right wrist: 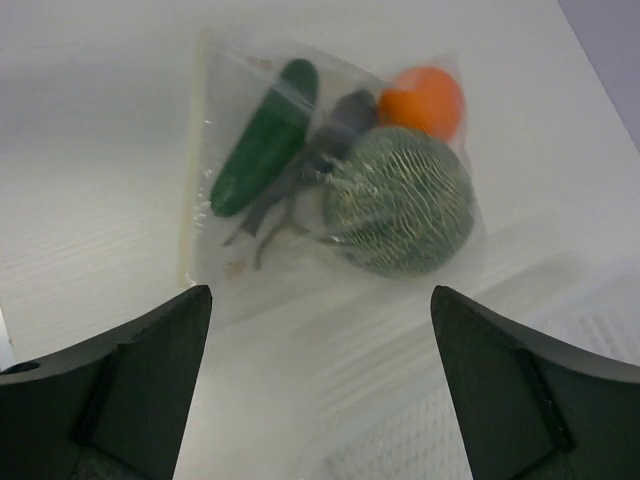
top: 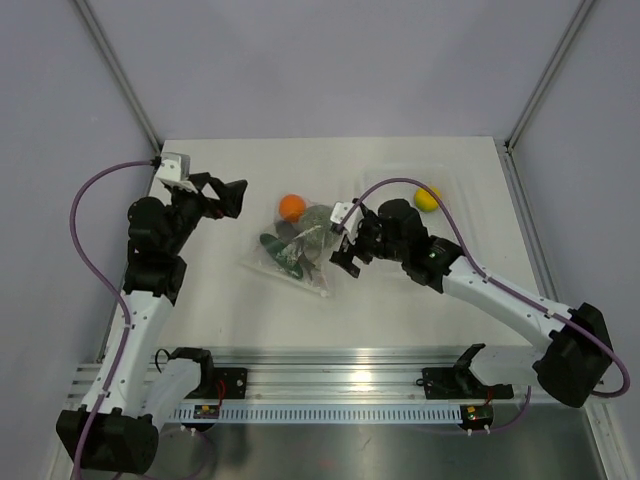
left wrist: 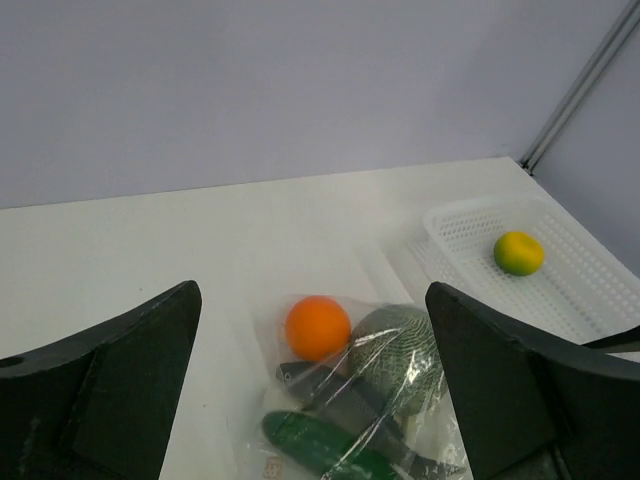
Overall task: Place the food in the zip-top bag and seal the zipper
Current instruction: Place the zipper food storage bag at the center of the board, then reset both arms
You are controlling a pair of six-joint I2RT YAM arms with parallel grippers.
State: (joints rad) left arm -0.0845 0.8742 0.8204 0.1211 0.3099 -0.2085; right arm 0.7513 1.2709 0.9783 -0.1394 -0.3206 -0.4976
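Note:
The zip-top bag (top: 310, 270) lies flat at mid-table. It holds the orange ball (top: 291, 207), the speckled green ball (top: 318, 222), the cucumber (top: 283, 255) and the fish-like piece (right wrist: 335, 125). The zipper (right wrist: 192, 180) is the whitish strip beside the cucumber (right wrist: 262, 150); I cannot tell whether it is sealed. The yellow lemon piece (top: 427, 198) lies apart in the white tray (left wrist: 590, 290). My left gripper (top: 232, 200) is open and empty, raised left of the bag. My right gripper (top: 340, 250) is open and empty, just right of the bag.
The white perforated tray (top: 385, 185) sits at the back right, close behind my right gripper. Grey walls and metal posts bound the table at the back and sides. The aluminium rail with the arm bases runs along the near edge.

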